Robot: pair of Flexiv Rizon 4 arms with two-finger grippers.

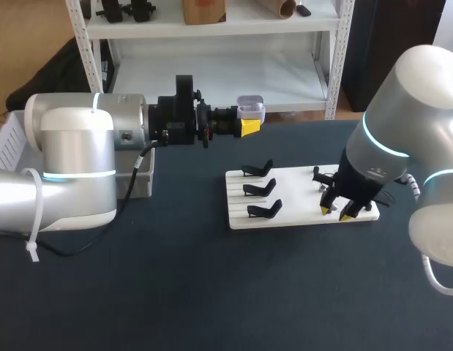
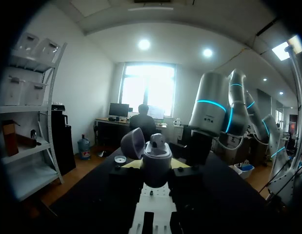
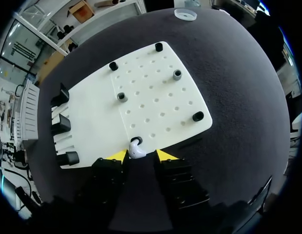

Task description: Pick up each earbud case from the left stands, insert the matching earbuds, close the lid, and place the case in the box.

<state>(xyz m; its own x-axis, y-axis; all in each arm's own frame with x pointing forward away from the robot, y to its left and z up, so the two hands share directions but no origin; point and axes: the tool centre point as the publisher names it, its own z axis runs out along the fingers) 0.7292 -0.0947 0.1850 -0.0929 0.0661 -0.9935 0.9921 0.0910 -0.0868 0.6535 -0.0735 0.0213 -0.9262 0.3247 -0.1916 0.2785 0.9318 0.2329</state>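
Two arms over the dark counter [image 1: 175,292]: the left arm [image 1: 72,161] lies level, high above its far side; the right arm [image 1: 409,131] points straight down at a white board [image 1: 299,191]. Three black stands [image 1: 259,188] sit on the board's left half. Up at the left pincer [image 1: 248,126], fingers clamped on a lilac earbud case [image 2: 155,163], held aloft off the counter, lid [image 2: 132,142] swung open. Down at the right pincer [image 3: 141,156], tips parted, straddling a white earbud [image 3: 136,151] at the board's edge nearest them; one tip close beside it, the other apart.
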